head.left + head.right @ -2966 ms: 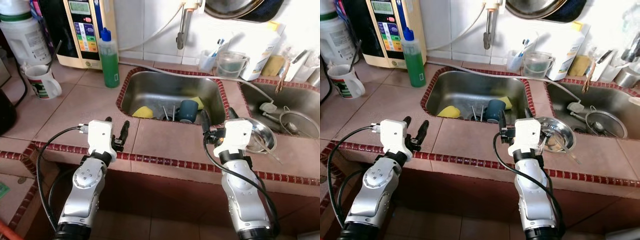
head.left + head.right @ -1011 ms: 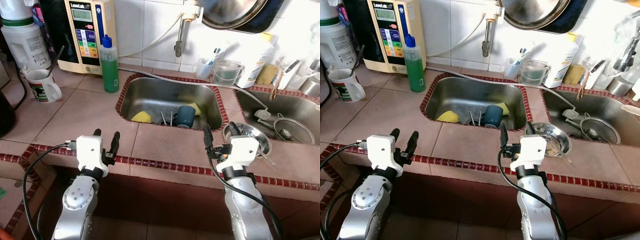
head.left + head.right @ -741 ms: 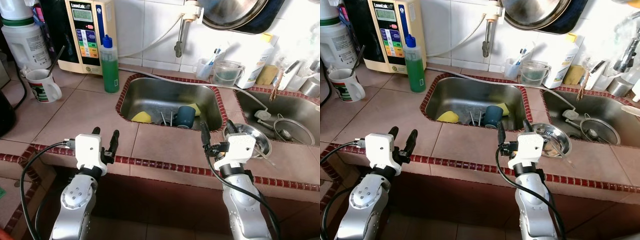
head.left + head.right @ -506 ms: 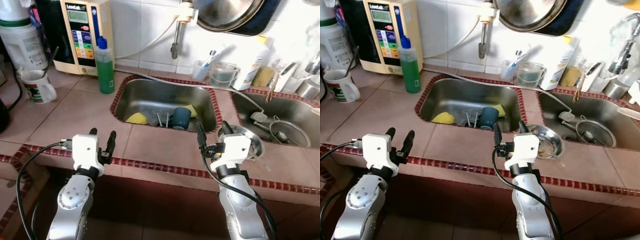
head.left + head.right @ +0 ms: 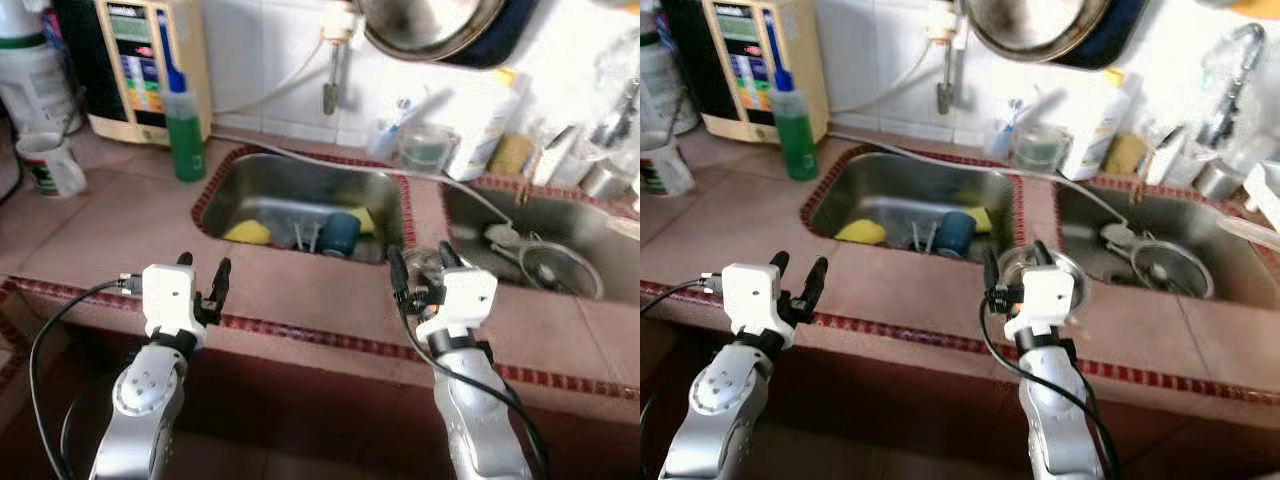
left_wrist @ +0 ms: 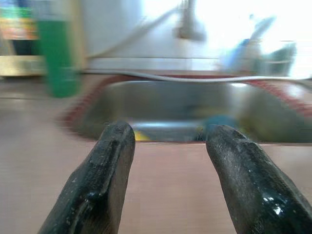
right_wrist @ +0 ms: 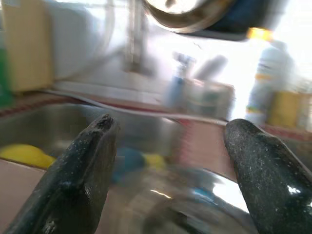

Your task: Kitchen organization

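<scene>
My left gripper [image 5: 203,272] hovers open over the tiled counter's [image 5: 110,230] front edge, holding nothing. My right gripper [image 5: 1014,262] is open too, at the near rim of a steel bowl [image 7: 195,200] that rests on the strip between the two sinks. The left sink [image 5: 290,190] holds a yellow sponge [image 5: 247,231], a blue cup [image 5: 340,233] and some cutlery. In the left wrist view the open fingers [image 6: 114,161] frame the sink and the blue cup [image 6: 219,122]. All views are blurred.
A green soap bottle [image 5: 184,110], a white mug [image 5: 47,165] and a water machine [image 5: 130,55] stand at the back left. The right sink [image 5: 590,230] holds a strainer [image 5: 555,268]. Cups and bottles [image 5: 425,145] line the wall; a pan [image 5: 430,25] hangs above.
The whole picture has shifted and blurred, so the camera is moving. Both grippers stay open in the same pose. The steel bowl now sits right behind the right gripper.
</scene>
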